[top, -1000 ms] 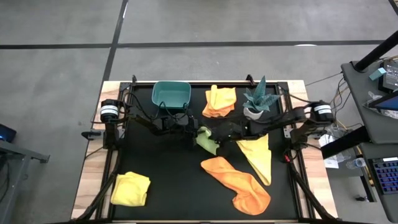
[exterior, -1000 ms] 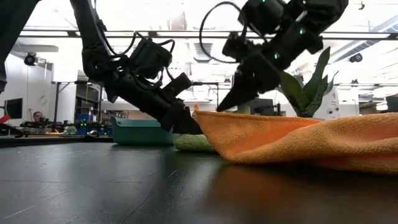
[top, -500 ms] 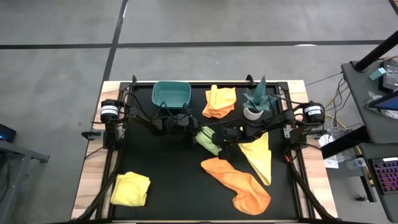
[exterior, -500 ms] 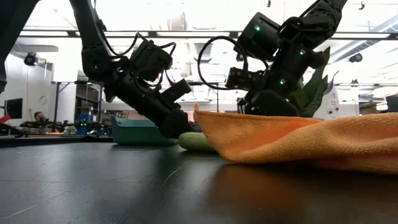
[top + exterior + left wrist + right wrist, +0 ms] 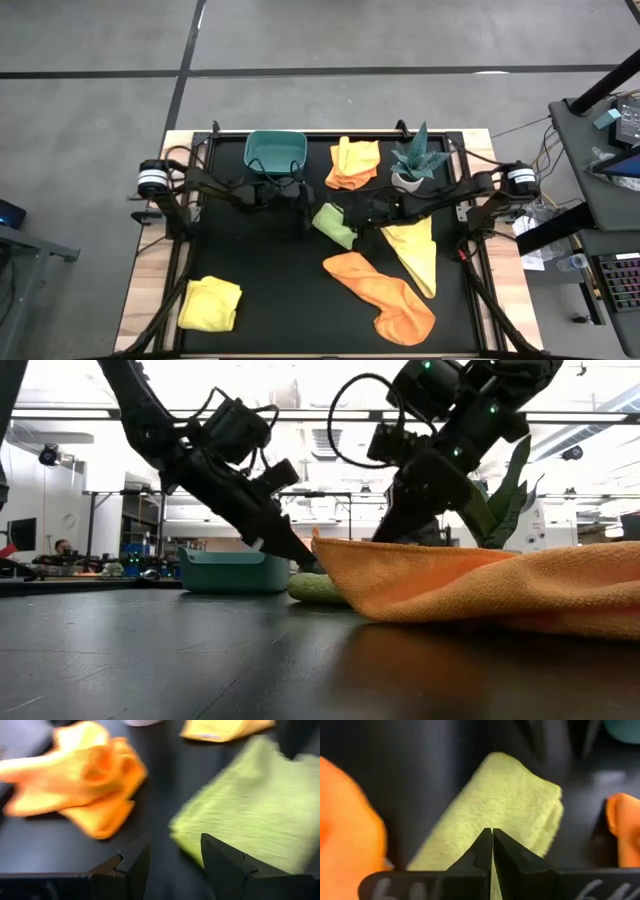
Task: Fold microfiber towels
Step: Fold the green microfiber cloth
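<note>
The green towel [image 5: 334, 224] lies folded in the middle of the table [image 5: 260, 290], between the two arms. The left gripper [image 5: 303, 201] is just beside it, on the bin side, with its fingers apart and nothing in them. The right gripper [image 5: 372, 212] is near the towel's other side, pinched tight on nothing — in the right wrist view its tips point down at the green cloth.

What could go wrong? The fold looks loose. If a finger drags across the soft cloth, it could catch the fuzz and pull the fold open. The big orange towel [image 5: 385, 292] and a yellow towel [image 5: 418, 253] lie close by, so an arm swinging low might snag them too. The plant [image 5: 413, 160] stands right behind the right arm and could tip if bumped.

The towels are soft and fuzzy, and they bunch up instead of lying flat. The green one is a thick little pad with round edges. The big orange one is a long, lumpy heap. Another orange towel [image 5: 353, 163] sits rumpled at the back, next to the teal bin [image 5: 275, 152], which is hard and smooth. A second yellow towel [image 5: 211, 303] lies bunched in the near left corner. The table is dark and a bit shiny.
</note>
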